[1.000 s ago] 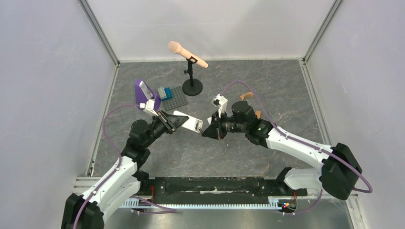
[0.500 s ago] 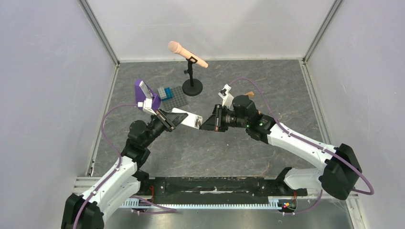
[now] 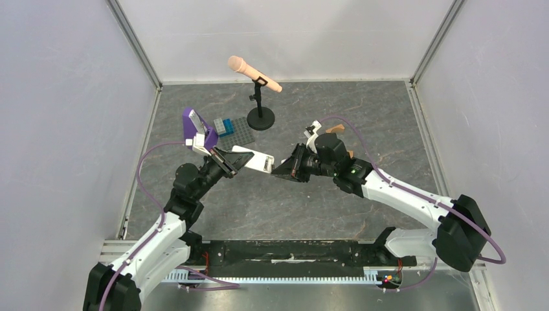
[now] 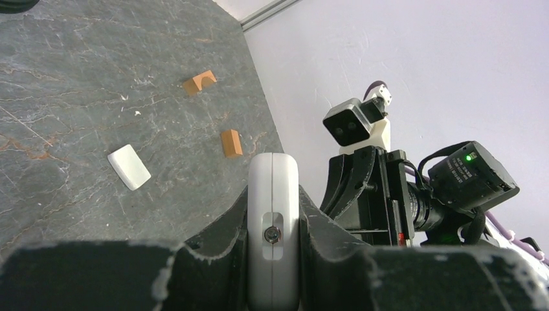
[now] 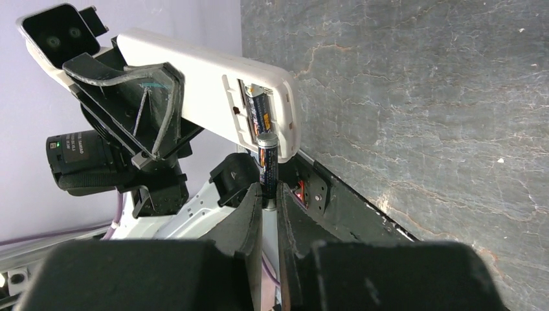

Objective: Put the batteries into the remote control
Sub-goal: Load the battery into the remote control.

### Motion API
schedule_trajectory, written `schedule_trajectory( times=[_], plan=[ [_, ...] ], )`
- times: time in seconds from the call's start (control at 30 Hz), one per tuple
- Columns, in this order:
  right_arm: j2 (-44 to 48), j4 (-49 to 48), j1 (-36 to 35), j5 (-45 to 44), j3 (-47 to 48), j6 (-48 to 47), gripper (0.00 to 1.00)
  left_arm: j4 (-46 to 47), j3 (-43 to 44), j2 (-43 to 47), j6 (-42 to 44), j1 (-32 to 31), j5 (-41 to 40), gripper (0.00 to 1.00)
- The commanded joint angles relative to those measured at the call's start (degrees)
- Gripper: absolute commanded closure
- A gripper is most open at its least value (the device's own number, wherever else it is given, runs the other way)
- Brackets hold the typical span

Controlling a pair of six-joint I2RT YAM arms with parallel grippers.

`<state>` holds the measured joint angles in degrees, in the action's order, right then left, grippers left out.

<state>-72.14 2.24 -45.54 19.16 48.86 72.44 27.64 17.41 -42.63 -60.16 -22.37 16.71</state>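
Note:
The white remote control is held above the table by my left gripper, shut on its sides; the left wrist view shows it end-on between the fingers. In the right wrist view its back faces me with the compartment open, and one dark battery lies inside. My right gripper is shut on the second battery, whose tip sits at the compartment's open slot. The right gripper meets the remote's end.
A small white cover piece and two tan blocks lie on the grey table. A microphone on a black stand, a grey plate with blue blocks and a purple stand are behind.
My right gripper has lifted and turned, its wrist swinging back and to the right, while staying at the remote's end. The left gripper has raised the remote slightly.

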Motion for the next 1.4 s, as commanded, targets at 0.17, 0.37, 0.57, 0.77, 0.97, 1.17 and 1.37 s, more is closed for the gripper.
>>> schedule_trajectory(
  times=[0.17,0.37,0.57,0.77,0.97,1.17,1.37],
  plan=[
    [-1.5,-3.1,-0.3,-1.6,1.1,2.2,0.91,4.9,-0.9,0.6,-2.1,-0.1,0.6,0.98],
    [-2.9,-3.7,-0.3,-1.6,2.1,1.8,0.90,5.1,-1.1,0.6,-2.0,-0.1,1.2,0.98],
    [-4.2,-3.8,-0.3,-2.0,2.4,2.3,0.90,5.3,-1.4,0.8,-2.0,-0.1,2.0,0.98],
    [-4.1,-2.3,-0.3,-5.0,2.2,4.3,0.89,4.4,-1.5,1.7,-2.0,-0.1,1.8,0.98],
    [-5.4,-0.8,-0.2,-4.5,2.5,5.9,0.87,4.1,-1.5,2.4,-2.5,0.0,2.1,0.98],
    [-6.6,0.3,-0.2,-4.2,4.4,7.3,0.81,4.0,-1.8,3.1,-2.5,-0.1,2.2,0.98],
    [-7.7,1.2,-0.2,-3.4,6.5,8.5,0.75,2.8,-1.5,3.1,-3.3,-0.1,1.1,0.98]
  ],
)
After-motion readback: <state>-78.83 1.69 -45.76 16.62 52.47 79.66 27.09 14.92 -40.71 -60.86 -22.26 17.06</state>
